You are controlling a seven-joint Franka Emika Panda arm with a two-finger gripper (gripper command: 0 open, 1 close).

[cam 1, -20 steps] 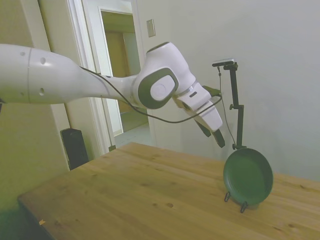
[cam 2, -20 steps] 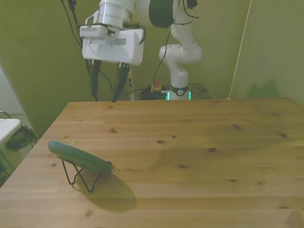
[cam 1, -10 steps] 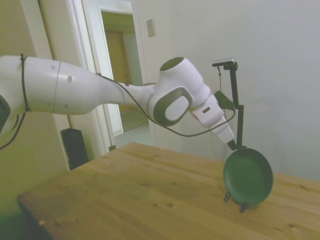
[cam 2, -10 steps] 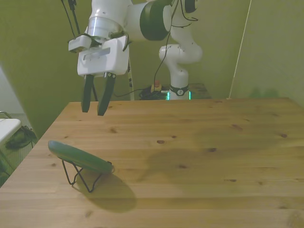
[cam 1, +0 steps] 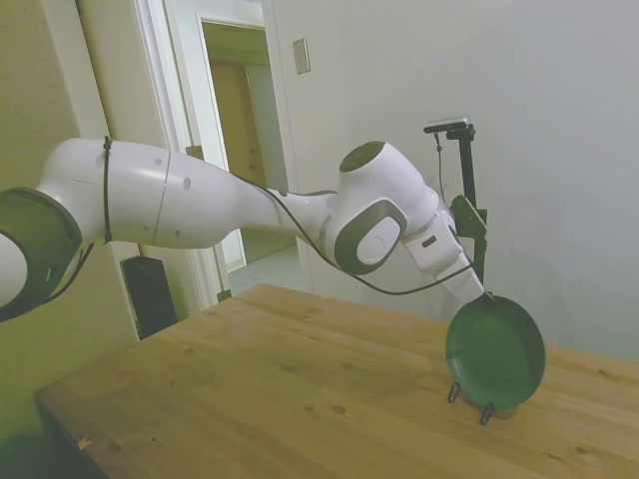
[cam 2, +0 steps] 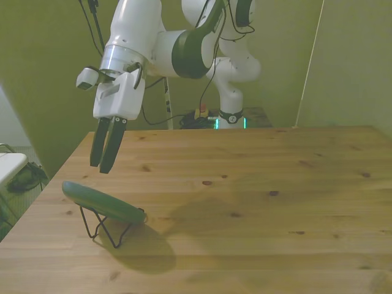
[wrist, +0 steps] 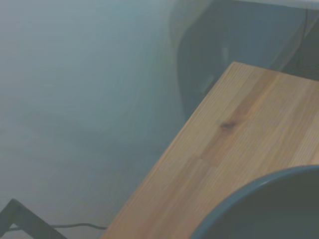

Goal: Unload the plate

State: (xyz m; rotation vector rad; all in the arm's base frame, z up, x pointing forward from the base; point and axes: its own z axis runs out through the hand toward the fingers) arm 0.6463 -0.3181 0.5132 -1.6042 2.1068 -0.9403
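Plate (cam 2: 104, 204) on wire stand (cam 2: 101, 227); gripper (cam 2: 101, 166) angled down above, wide open.

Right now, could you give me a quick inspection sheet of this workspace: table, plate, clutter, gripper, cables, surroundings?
Surface: wooden table, bare planks with knots and the arm's shadow.
Job's things: dark green plate leaning tilted on a thin black wire stand, near the front view's left edge of the table; the same plate shows its face in the side view.
Clutter: nothing seen on the table besides plate and stand.
Gripper: gripper hangs above the plate's upper rim, fingers pointing down with a wide gap, holding nothing.
Cables: a dark cable runs along the arm; more cables hang behind the table.
Surroundings: plain walls, an open doorway, a dark speaker on the floor.
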